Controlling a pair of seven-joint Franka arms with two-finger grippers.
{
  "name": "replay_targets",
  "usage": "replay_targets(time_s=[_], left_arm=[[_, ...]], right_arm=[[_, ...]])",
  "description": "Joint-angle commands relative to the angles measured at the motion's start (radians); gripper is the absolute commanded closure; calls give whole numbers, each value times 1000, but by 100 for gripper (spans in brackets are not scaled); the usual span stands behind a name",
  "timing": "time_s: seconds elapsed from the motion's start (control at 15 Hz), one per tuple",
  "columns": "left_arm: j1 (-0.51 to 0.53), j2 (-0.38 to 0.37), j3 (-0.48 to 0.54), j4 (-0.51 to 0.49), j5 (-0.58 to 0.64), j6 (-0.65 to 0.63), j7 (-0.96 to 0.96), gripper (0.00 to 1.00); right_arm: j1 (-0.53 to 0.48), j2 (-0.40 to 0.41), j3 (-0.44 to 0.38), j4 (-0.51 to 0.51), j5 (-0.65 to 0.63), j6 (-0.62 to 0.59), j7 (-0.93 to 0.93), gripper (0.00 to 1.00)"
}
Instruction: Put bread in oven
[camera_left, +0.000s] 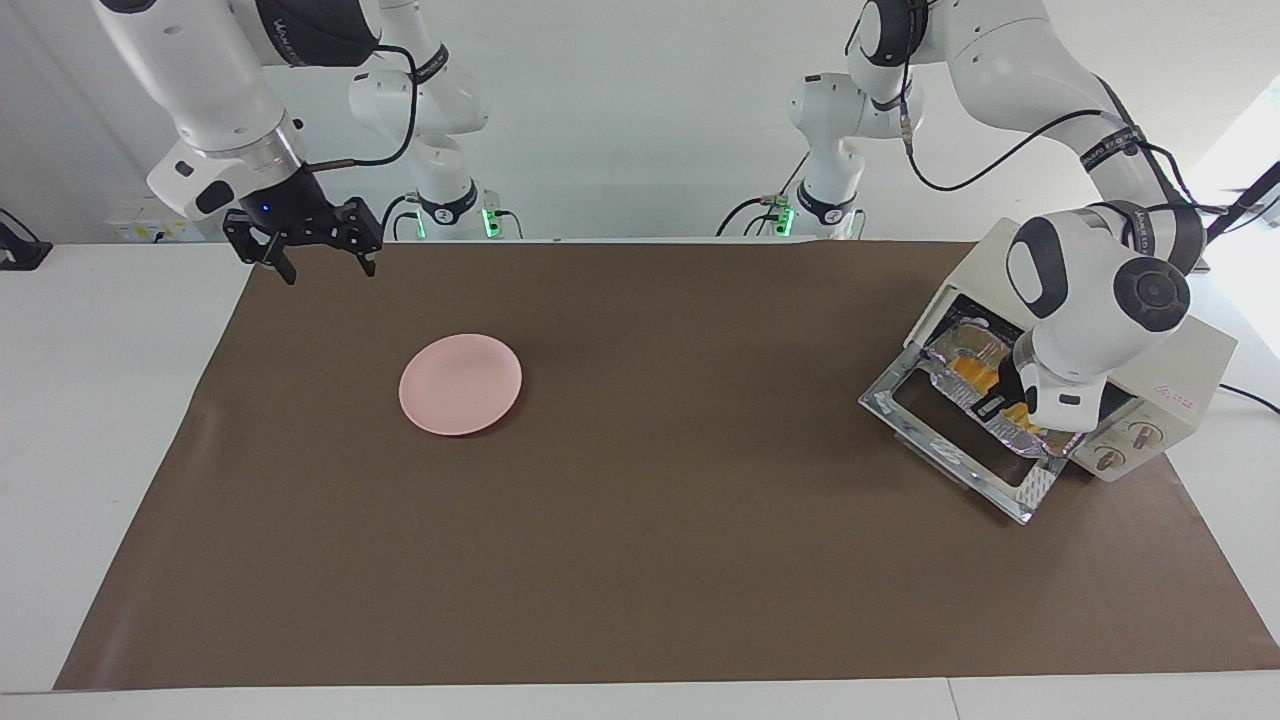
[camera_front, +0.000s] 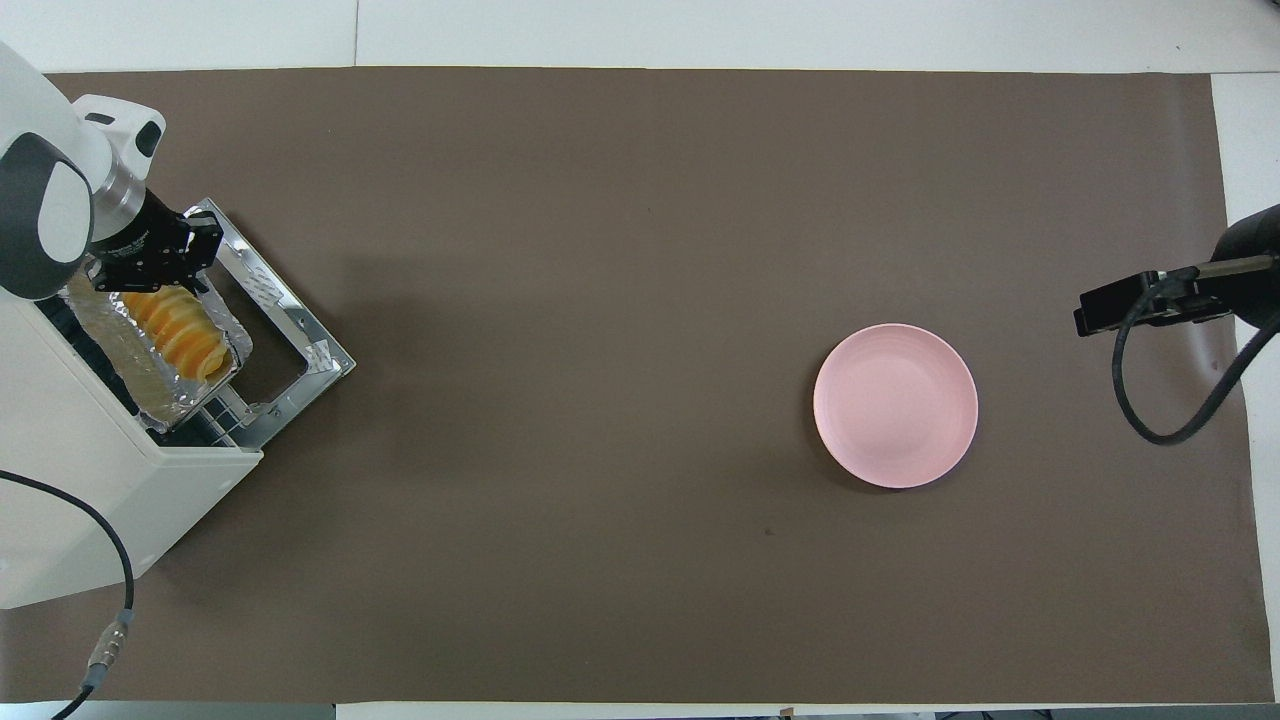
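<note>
The right gripper (camera_left: 315, 250) hangs with its fingers spread and empty over the brown mat (camera_left: 640, 560) at the right arm's end of the table, where the arm waits, and the pink plate (camera_left: 460, 384) lies bare on the mat near it. At the left arm's end, the oven (camera_left: 1180, 370) stands with its glass door (camera_left: 950, 440) folded down. The bread (camera_front: 180, 335) lies in a foil tray (camera_front: 130, 370) at the oven's mouth, and the left gripper (camera_front: 150, 275) is low over the tray's end beside the bread, though whether its fingers grasp anything cannot be told.

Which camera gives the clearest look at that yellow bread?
The overhead view: the bread lies in plain sight, ridges showing, in the foil tray at the oven's open mouth. In the facing view, the left arm's wrist covers most of the bread, leaving only orange patches.
</note>
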Motion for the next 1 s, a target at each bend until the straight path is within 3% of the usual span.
replay_targets(time_s=[0.0, 0.93], left_arm=[[6, -53, 10, -64, 0, -8, -5, 100], [32, -79, 15, -94, 51, -60, 27, 100]], right_arm=[[-21, -22, 12, -22, 11, -5, -23, 0], [-22, -22, 12, -22, 12, -5, -21, 0]])
